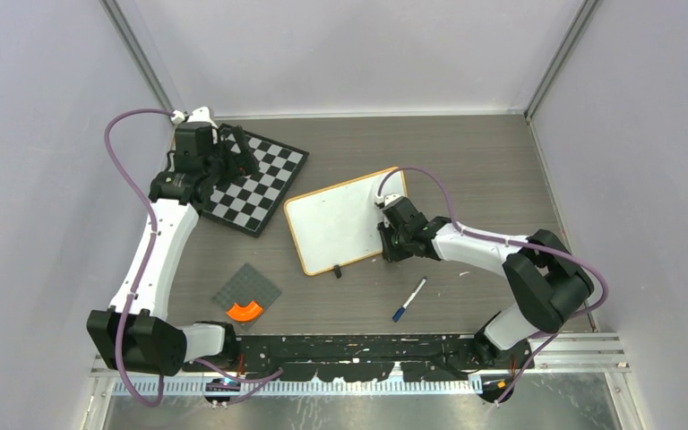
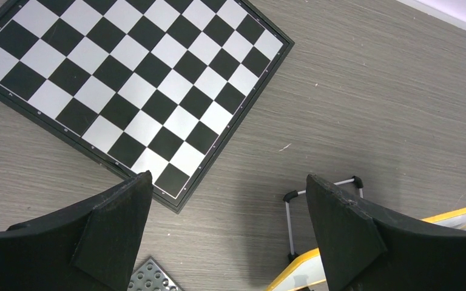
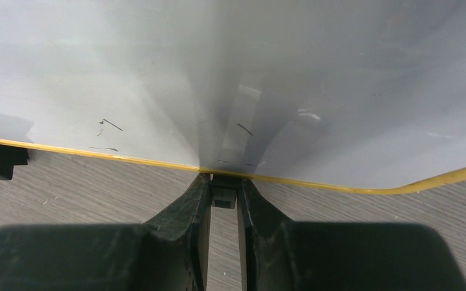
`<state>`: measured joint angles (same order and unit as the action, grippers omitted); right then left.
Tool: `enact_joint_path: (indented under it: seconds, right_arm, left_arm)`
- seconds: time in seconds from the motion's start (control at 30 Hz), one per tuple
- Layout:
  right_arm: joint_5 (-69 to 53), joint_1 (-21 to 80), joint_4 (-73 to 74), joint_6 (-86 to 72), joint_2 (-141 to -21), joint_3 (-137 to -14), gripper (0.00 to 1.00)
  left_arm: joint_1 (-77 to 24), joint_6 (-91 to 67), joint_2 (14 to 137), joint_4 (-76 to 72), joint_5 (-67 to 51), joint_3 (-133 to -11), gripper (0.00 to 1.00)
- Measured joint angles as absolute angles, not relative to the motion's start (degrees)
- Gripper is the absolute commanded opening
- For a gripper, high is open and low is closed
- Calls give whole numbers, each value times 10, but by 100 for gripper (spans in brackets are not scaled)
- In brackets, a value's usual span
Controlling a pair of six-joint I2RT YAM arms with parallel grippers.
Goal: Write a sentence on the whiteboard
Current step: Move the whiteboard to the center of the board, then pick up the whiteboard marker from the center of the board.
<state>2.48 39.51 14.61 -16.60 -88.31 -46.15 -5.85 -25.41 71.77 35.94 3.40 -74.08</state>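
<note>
Whiteboard [image 1: 340,224] pinched at its edge by nearly closed right fingers [image 3: 185,212], left fingers [image 2: 115,230] spread wide, empty

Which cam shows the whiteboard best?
Top external: most of the whiteboard and its frame is in view. Right wrist sees only a close stretch of its surface and edge. Left wrist catches just one corner.

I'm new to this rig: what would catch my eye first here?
The whiteboard lying askew mid-table, with the right gripper pinched on a small black clip at its near edge. Far left, the checkered chessboard lies with the wide-open left gripper above it; a marker lies unheld near the right arm.
</note>
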Motion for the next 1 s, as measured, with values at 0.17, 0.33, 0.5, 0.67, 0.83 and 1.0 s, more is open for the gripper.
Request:
enact_joint_path:
  seconds: [0.17,0.33,0.5,0.67,0.83,1.0]
  right_arm:
    - [-4,396,165,-163,-866,-456,60]
    - [-46,398,221,-139,-845,-477,77]
    - [-77,398,298,-93,-794,-539,84]
    - [-141,390,385,8,-732,-599,88]
    - [-209,386,522,174,-698,-638,88]
    - [-234,386,633,340,-692,-630,83]
  left_arm:
    - [-58,-254,717,359,29,-741,100]
    - [-58,-236,721,365,-5,-747,100]
    - [-58,-197,750,383,-55,-795,100]
    - [-59,-169,774,389,-129,-837,100]
    - [-59,-130,777,398,-224,-842,100]
    - [-59,-102,775,402,-308,-835,100]
